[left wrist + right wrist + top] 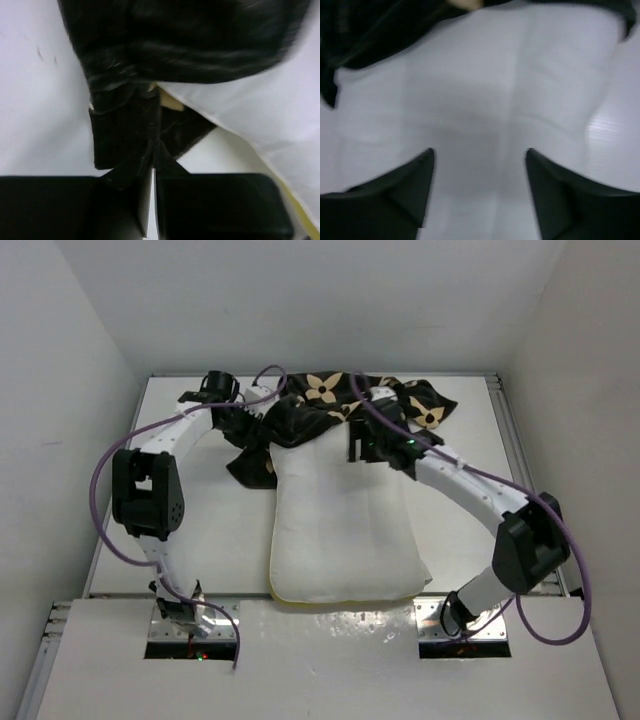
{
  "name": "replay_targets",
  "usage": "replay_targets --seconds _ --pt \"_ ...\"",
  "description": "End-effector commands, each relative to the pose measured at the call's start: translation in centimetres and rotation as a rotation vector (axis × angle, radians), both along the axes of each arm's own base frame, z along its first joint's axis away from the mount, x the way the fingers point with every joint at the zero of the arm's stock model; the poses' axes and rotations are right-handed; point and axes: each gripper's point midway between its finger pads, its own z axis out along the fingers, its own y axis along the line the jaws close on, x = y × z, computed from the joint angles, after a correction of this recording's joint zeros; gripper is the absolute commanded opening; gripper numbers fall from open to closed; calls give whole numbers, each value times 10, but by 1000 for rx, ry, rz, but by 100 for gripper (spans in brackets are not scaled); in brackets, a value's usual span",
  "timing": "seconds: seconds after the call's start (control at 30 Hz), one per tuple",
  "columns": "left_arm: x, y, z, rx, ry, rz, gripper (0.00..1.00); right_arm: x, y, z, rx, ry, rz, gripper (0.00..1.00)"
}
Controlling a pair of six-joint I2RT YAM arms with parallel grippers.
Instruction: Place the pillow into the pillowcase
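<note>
The white pillow (340,530) lies in the middle of the table, its yellow band at the near edge. Its far end is under the bunched black pillowcase (330,400) with beige flowers. My left gripper (248,430) is at the case's left edge. In the left wrist view the gripper (154,150) is shut and empty above the black pillowcase (175,45), beside the pillow's corner (270,115). My right gripper (352,450) is open and empty over the pillow's far end. In the right wrist view it (477,155) hangs above the pillow (480,90), with the pillowcase's edge (370,30) just beyond.
The white table (230,540) is enclosed by white walls on the left, back and right. Purple cables loop from both arms, one lying over the pillowcase (385,415). The two arm bases sit at the near edge.
</note>
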Motion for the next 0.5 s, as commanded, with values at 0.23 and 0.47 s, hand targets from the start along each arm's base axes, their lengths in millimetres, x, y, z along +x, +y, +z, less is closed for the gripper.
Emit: replay_targets --seconds 0.23,0.47 --pt "42 20 -54 -84 -136 64 73 -8 156 -9 64 24 154 99" --pt "21 -5 -97 -209 18 15 84 -14 187 -74 55 191 92 99"
